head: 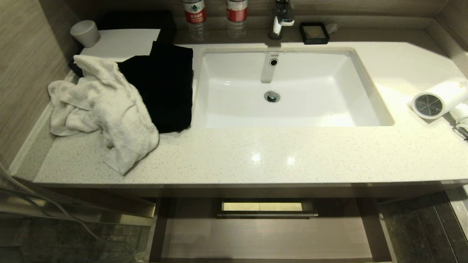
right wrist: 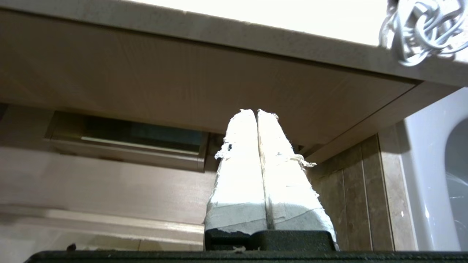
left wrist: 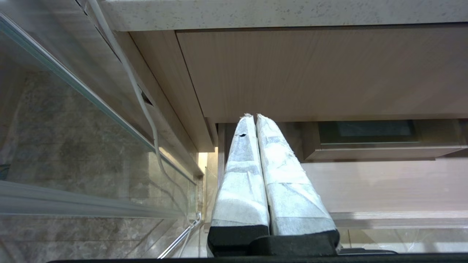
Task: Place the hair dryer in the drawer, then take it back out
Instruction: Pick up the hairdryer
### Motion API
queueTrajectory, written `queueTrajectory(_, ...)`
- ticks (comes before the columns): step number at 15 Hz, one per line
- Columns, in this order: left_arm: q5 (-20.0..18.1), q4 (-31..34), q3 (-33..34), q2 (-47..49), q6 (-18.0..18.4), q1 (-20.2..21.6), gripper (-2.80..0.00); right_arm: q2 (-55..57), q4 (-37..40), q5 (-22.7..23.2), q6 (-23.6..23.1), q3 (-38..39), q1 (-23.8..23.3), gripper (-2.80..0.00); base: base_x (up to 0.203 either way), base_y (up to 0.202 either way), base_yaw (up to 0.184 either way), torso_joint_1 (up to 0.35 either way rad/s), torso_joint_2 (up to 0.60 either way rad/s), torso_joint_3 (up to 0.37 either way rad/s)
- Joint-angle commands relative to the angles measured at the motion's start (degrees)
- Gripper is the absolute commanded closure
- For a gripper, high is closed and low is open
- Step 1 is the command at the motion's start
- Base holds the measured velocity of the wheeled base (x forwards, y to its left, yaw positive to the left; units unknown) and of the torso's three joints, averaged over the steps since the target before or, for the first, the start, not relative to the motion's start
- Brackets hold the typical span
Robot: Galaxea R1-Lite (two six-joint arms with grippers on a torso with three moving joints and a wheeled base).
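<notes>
The dryer (head: 437, 100) lies at the right edge of the head view on the pale surface (head: 278, 160), grille end facing the sink (head: 292, 91), its coiled cord (right wrist: 420, 29) hanging over the surface's edge in the right wrist view. Below, at bottom centre, the drawer (head: 267, 233) stands pulled out and empty. Both arms sit low beneath the surface edge: the left tool (left wrist: 255, 118) and right tool (right wrist: 256, 113) each have their padded tips pressed together, holding nothing. For a clean pickup, the right tool should likely rise above the surface, spread wide, and close across the barrel or handle, keeping the cord from snagging.
</notes>
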Motion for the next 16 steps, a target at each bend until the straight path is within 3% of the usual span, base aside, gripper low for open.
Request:
queueTrajectory(1, 0.01, 0.03, 0.0, 0.0, -0.01, 0.0, 0.0, -0.07, -0.21, 0.0, 0.24, 0.09, 0.01, 0.0, 0.0, 0.0, 0.0, 0.151, -0.09, 0.096)
queueTrajectory(7, 0.01, -0.05, 0.0, 0.0, -0.01, 0.0, 0.0, -0.1, -0.13, 0.05, 0.23, 0.09, 0.01, 0.0, 0.0, 0.0, 0.0, 0.296, -0.16, 0.131)
queueTrajectory(10, 0.01, 0.03, 0.0, -0.04, -0.01, 0.0, 0.0, -0.01, 0.05, 0.04, -0.66, 0.09, 0.01, 0.0, 0.0, 0.0, 0.0, 0.072, -0.04, 0.034)
queueTrajectory(13, 0.01, 0.02, 0.0, -0.09, -0.01, 0.0, 0.0, -0.01, 0.07, 0.07, -4.75, 0.08, 0.01, 0.0, 0.0, 0.0, 0.0, 0.0, 0.0, 0.0)
queueTrajectory(16, 0.01, 0.03, 0.0, -0.04, -0.01, 0.0, 0.0, 0.05, 4.39, -3.04, -2.68, -9.25, 0.01, 0.0, 0.0, 0.0, 0.0, 0.0, 0.0, 0.0)
